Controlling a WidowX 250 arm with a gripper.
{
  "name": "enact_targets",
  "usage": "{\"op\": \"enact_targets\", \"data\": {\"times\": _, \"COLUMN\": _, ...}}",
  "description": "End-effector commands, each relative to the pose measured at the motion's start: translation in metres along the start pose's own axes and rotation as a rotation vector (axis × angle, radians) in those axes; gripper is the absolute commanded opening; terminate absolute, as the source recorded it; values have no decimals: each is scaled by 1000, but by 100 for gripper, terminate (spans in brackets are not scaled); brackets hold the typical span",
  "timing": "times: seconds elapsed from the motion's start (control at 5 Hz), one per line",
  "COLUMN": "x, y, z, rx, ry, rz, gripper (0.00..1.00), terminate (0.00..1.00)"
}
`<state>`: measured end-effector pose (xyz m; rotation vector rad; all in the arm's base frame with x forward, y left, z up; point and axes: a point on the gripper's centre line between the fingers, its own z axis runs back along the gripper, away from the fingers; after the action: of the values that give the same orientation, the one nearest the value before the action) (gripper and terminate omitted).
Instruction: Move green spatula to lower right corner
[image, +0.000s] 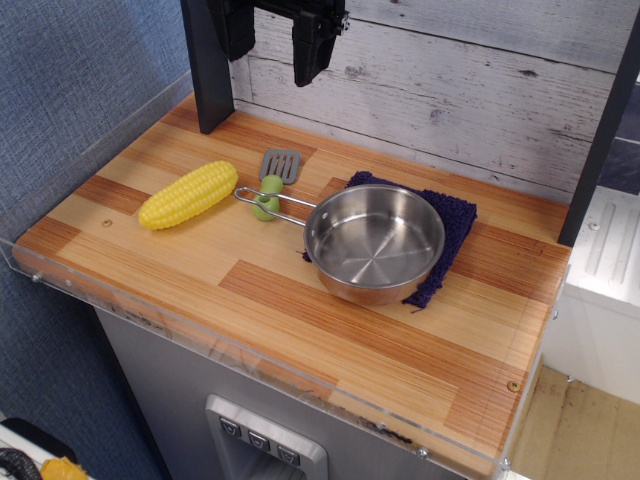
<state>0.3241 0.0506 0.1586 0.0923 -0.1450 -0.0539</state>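
Observation:
The green spatula (270, 192) lies on the wood countertop at the back middle, its grey slotted blade pointing to the rear wall and its lime-green handle toward me. The steel pan's wire handle crosses over the green handle. My black gripper (272, 40) hangs high above the back of the counter, over and behind the spatula, well apart from it. Its jaws stand apart and hold nothing. The lower right corner (490, 405) of the striped countertop has a small screw (513, 385) and a clear acrylic edge.
A yellow toy corn (188, 194) lies left of the spatula. A steel pan (374, 242) sits on a dark blue cloth (452, 216) at centre right. A dark post (208, 70) stands at the back left. Clear acrylic (250, 352) rims the front edge.

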Motion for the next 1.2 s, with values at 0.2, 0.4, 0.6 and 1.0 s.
{"op": "enact_targets", "data": {"times": 0.2, "x": -1, "y": 32, "z": -3, "rx": -11, "ry": -8, "rz": 103, "gripper": 100, "terminate": 0}}
{"op": "enact_targets", "data": {"times": 0.4, "x": 7, "y": 77, "z": -15, "rx": -13, "ry": -9, "rz": 238, "gripper": 100, "terminate": 0}}
{"op": "enact_targets", "data": {"times": 0.6, "x": 15, "y": 110, "z": -30, "rx": 22, "ry": -4, "rz": 315, "gripper": 100, "terminate": 0}}
{"op": "enact_targets", "data": {"times": 1.0, "x": 32, "y": 84, "z": -77, "rx": 58, "ry": 24, "rz": 312, "gripper": 100, "terminate": 0}}
